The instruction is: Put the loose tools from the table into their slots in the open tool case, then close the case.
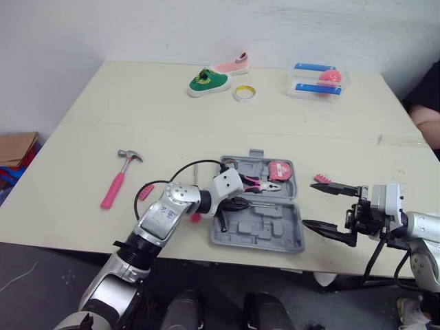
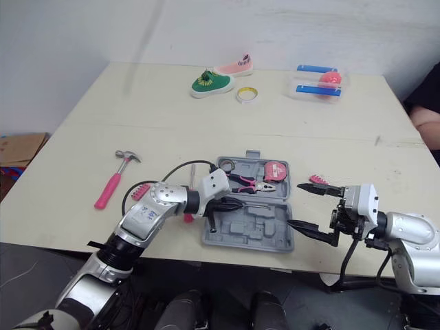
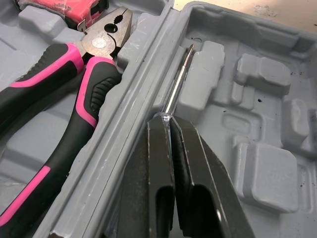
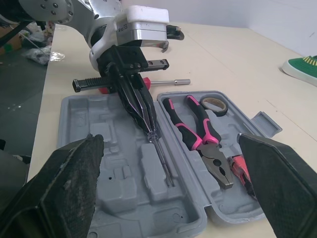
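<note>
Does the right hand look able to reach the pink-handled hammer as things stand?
Probably not. The hammer lies far to the left, beyond the open tool case and the left hand, which is shut on a screwdriver over the case. The right hand hangs open at the far right.

A pale cream tabletop (image 1: pixel 82 199) spans most of the head views, with a faint seam (image 1: pixel 206 127) crossing it from 9 to 3 o'clock. Beyond its far edge, at 12 o'clock, stands a plain white wall (image 1: pixel 103 27), lightly scuffed. At 9 o'clock a brown cardboard box (image 1: pixel 15 148) sits low beside the tabletop. Dark floor (image 1: pixel 41 268) shows at 7 o'clock. The light is even and soft.
</note>
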